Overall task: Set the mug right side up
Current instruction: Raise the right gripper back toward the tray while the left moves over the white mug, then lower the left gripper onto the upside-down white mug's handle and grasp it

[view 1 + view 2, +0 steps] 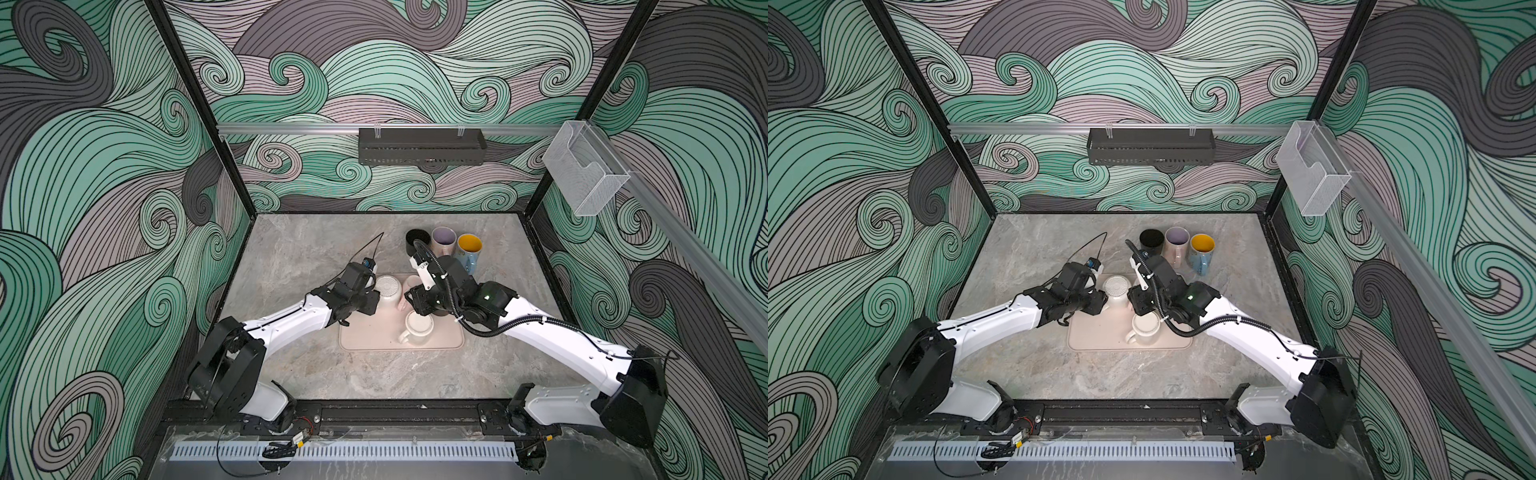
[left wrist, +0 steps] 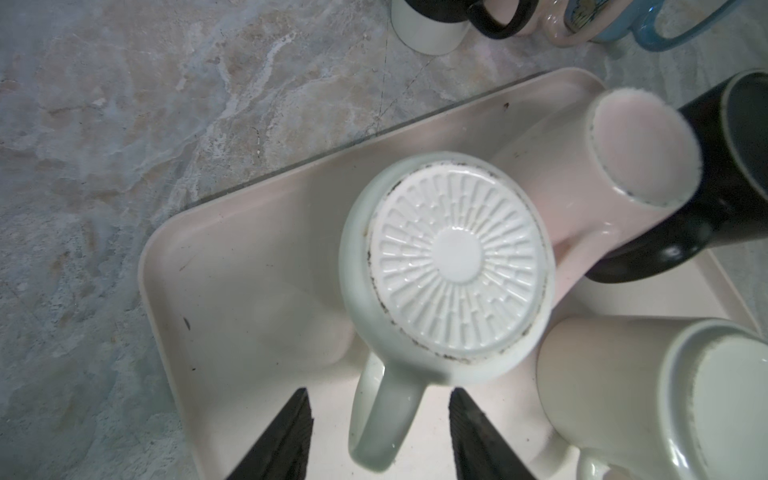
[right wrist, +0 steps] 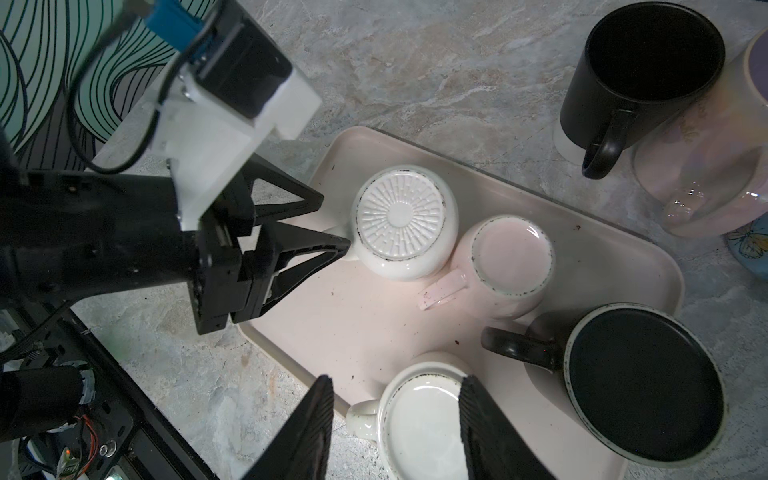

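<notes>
My left pincer [image 2: 379, 395] stands half open astride the handle [image 2: 374, 428] of the upturned mug [image 2: 457, 257], holding nothing. I should close squarely, lift clear, then roll it.

You see a white mug [image 2: 457, 257] with radial-ribbed base, pale pink tray [image 2: 249, 249], grey marbled table [image 2: 124, 124], teal swirl-patterned walls [image 1: 83, 166].

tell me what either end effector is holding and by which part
Nothing is held yet. The left end effector straddles the handle of the upside-down white ribbed-base ceramic mug, gaps both sides; the right end effector is open, empty.
</notes>
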`<action>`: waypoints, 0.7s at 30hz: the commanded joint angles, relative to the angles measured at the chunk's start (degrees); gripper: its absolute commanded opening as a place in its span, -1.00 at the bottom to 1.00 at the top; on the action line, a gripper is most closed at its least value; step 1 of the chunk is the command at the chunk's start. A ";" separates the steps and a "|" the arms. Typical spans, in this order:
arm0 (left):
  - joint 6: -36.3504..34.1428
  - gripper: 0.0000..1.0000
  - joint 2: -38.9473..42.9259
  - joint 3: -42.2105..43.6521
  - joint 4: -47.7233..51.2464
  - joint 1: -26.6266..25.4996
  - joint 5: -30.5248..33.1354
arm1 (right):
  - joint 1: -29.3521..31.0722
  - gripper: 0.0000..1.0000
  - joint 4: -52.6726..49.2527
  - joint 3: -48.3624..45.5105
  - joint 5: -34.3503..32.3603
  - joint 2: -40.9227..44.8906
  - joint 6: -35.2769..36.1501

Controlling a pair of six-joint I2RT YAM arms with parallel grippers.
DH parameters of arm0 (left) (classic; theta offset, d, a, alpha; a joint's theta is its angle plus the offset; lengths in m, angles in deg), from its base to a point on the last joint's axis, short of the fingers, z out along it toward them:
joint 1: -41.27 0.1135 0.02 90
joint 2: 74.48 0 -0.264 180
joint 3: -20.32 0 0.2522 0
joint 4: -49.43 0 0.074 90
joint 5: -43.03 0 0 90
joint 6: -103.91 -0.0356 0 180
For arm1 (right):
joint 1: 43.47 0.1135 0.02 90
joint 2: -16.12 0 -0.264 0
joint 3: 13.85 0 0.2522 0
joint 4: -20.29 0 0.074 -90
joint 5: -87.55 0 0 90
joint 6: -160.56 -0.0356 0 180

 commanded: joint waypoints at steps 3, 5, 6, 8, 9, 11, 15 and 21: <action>-2.86 0.08 -2.62 -2.95 1.88 -0.20 -0.55 | 0.22 0.01 0.42 0.92 -1.12 0.27 0.12; -3.10 0.06 -3.42 -3.28 1.90 -0.12 -1.23 | 0.24 0.01 0.47 0.86 -1.30 0.10 0.23; -3.21 0.05 -3.68 -3.42 1.85 -0.15 -1.61 | 0.27 0.01 0.47 0.73 -1.34 0.10 0.29; -3.36 0.03 -4.08 -3.46 1.81 -0.20 -2.20 | 0.28 0.01 0.57 0.73 -1.45 0.01 0.38; -3.45 0.01 -4.21 -3.49 1.59 -0.12 -2.48 | 0.28 0.01 0.79 0.65 -1.46 0.01 0.39; -3.69 -0.06 -4.35 -3.48 1.43 -0.12 -3.08 | 0.28 0.01 1.18 0.59 -1.78 -0.06 0.63; -4.25 -0.25 -4.69 -3.70 1.91 -0.20 -5.18 | 0.25 0.01 1.25 0.56 -2.46 -0.39 0.82; -4.20 -0.26 -4.76 -3.47 1.57 -0.20 -5.58 | 0.25 0.01 1.69 0.38 -2.53 -0.60 0.82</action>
